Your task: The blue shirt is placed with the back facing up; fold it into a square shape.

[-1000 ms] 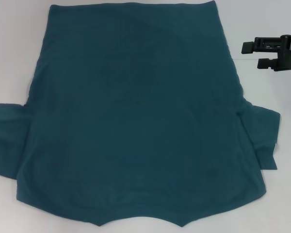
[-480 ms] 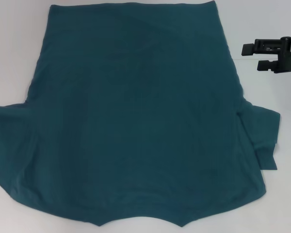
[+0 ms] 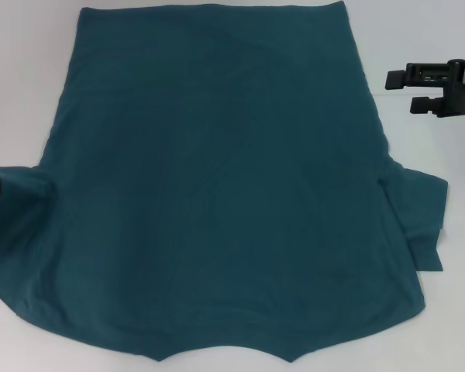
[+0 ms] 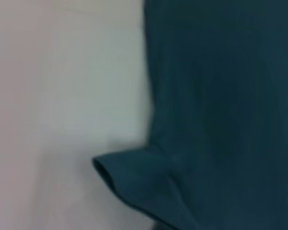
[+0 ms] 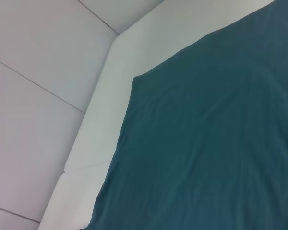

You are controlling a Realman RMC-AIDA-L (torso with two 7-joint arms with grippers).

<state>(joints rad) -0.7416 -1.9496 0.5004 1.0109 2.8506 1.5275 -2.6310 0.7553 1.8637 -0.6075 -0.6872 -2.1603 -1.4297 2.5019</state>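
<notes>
Head view shows you the blue shirt point(image 3: 217, 186) spread flat on the white desk point(image 3: 426, 46), plain side up. Your right gripper point(image 3: 397, 89) hovers beside its right edge, fingers spread, holding nothing. Left fingers: nearly closed, gripping the left sleeve.

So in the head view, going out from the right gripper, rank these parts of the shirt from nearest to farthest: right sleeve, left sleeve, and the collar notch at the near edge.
From the right gripper, at the table's right edge:
1. Right sleeve of the blue shirt, just below the gripper on the same side.
2. Collar notch, middle of the near edge.
3. Left sleeve, far across on the left.
</notes>
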